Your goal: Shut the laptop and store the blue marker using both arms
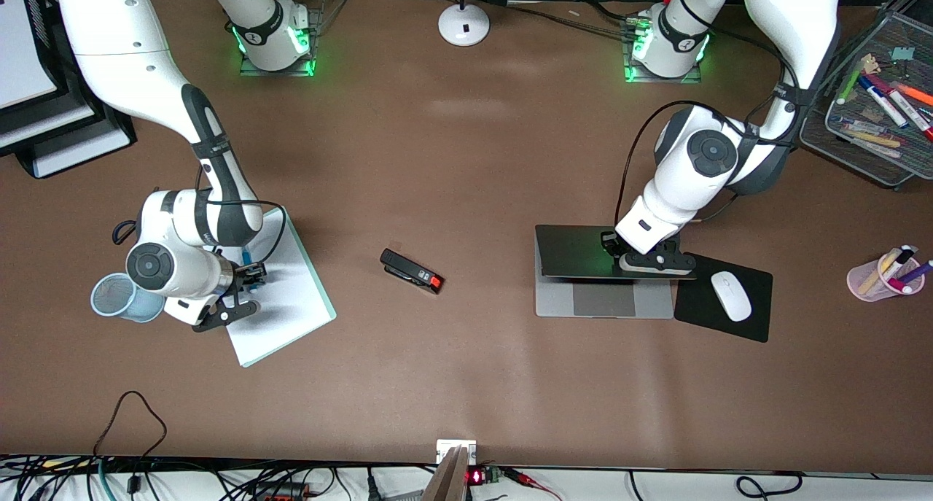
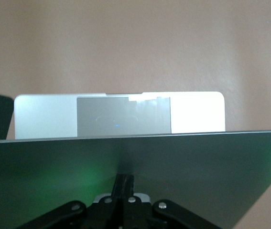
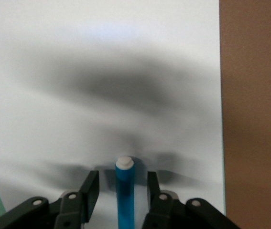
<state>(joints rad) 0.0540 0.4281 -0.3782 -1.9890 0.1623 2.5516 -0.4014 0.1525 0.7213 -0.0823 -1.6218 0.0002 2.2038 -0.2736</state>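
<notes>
On the brown surface [image 1: 466, 384], two jobs hang in the balance. Nearest the front camera, toward the right arm's end, the right tool [image 3: 122, 187] straddles the blue marker [image 3: 124, 191], which lies on a white pad [image 1: 280, 289]; its fingers [image 3: 91, 187] stand on either side of the barrel with slim gaps showing, not yet pinching. If they close off-centre, the round barrel could roll or squirt out across the smooth paper, and a low finger could drag the pad instead. A blue mesh cup [image 1: 120, 297] sits just beside the arm, close enough to be knocked by the wrist during a lift.

Toward the left arm's end, the left tool [image 1: 641, 257], pressed together, rests on the lid of the laptop [image 1: 605, 297], which is tilted well down over the keyboard but not shut. Pushing from a single point near one side could twist the hinge or skid the base toward the mouse pad [image 1: 729, 300] and white mouse [image 1: 731, 295] beside it; a fast last stretch would slam the lid.

Farther back, a wire tray [image 1: 867, 151] of pens stands clear.
</notes>
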